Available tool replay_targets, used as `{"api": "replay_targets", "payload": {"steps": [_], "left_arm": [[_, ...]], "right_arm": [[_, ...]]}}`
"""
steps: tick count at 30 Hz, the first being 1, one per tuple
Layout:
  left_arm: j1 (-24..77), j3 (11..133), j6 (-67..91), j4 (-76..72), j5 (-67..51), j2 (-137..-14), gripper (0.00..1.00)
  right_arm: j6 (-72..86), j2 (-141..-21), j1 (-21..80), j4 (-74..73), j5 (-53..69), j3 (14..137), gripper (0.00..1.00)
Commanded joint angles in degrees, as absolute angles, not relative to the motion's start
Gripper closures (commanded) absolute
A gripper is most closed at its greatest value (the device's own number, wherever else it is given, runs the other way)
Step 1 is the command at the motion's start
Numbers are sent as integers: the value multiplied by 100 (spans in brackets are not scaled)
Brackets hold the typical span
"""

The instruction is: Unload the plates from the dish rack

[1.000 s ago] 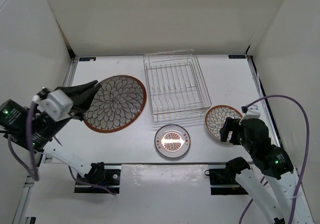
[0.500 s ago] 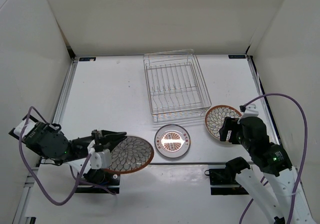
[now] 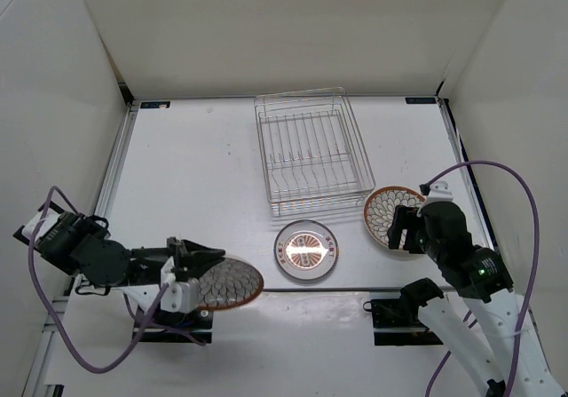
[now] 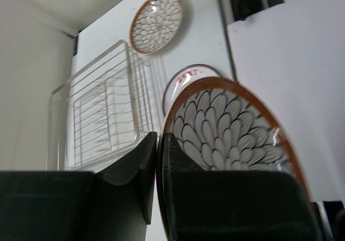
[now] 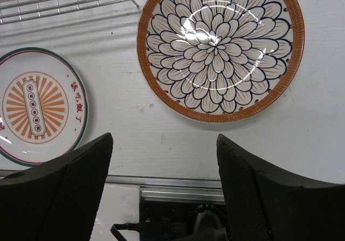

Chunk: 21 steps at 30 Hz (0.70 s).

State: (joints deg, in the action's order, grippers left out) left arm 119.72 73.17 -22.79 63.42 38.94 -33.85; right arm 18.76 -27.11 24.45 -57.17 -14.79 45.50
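Firstly, the left gripper [image 4: 160, 146]: its jaws were nearly closed, pinched on the rim of the held petal plate [image 4: 232, 128]. That plate was brown-rimmed and carried high, well off the near-left corner of the dish rack [image 3: 315, 206]. Secondly, the right gripper [image 5: 161, 181]: its fingers were spread wide and held nothing. It hovered over the second petal plate [image 5: 220, 47], which lay flat just off the rack's near-right corner. Thirdly, the grey-rimmed plate [image 3: 305, 250]: it lay flat just before the rack's near edge. Its red characters [image 5: 75, 96] beside an orange sunburst were plain to see.
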Motion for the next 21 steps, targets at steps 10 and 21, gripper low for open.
{"api": "replay_targets", "payload": {"steps": [10, 21], "left_arm": [[12296, 8849, -2909, 6600, 3050, -5255, 100], [12296, 8596, -2839, 6416, 3410, -5002, 100]], "right_arm": [[1784, -2839, 2461, -5625, -1468, 4667, 22], [1775, -2768, 2470, -5625, -1468, 4649, 22]]}}
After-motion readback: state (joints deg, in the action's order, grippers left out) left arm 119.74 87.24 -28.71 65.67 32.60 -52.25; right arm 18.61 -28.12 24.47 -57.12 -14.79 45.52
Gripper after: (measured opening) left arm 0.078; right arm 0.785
